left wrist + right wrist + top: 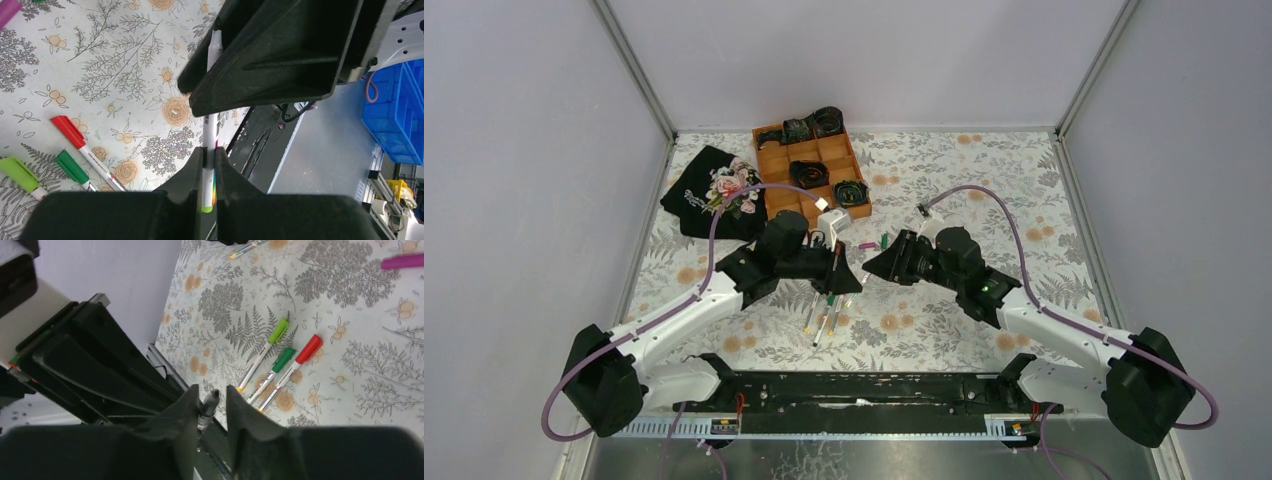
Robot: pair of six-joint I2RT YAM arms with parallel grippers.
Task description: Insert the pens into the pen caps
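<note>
Wooden tray (pixel 774 160) holds black coils (pixel 809 174) beside black cloth (pixel 699 190).

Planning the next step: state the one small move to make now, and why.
Probably close the right pincer on the thin white pen: its bare tip sits between the parted jaws, the left pincer clamping its barrel.

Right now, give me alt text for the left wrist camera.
The left end effector is shut on a white pen whose tip reaches into the right end effector. A red-capped pen, a green-capped pen and a lime-capped pen lie lower left on the floral tablecloth.
</note>
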